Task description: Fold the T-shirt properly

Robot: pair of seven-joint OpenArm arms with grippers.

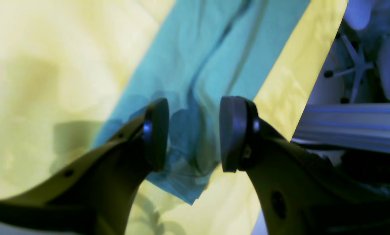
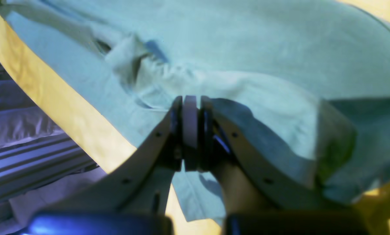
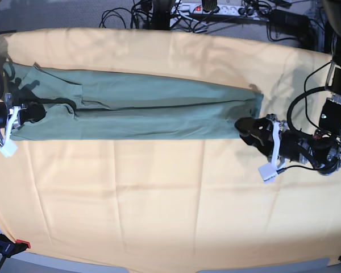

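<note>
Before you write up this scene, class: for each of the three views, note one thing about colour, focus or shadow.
Left wrist view: strong colour cast, the T-shirt reads teal and the open left gripper is dark and soft-edged. Right wrist view: pale bluish cast, blurred foreground, the right gripper shadowing the cloth. Base view: truest colour, sage shirt on the yellow-orange cloth, with soft shadows along its far edge.

Left tool (image 1: 194,133): dark oval pads, dark curved fingers, visible screws; black cables, white wrist tags.

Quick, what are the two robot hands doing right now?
Left gripper: open, jaws on either side of the T-shirt end, not pinching it.
Right gripper: shut on the T-shirt.
</note>
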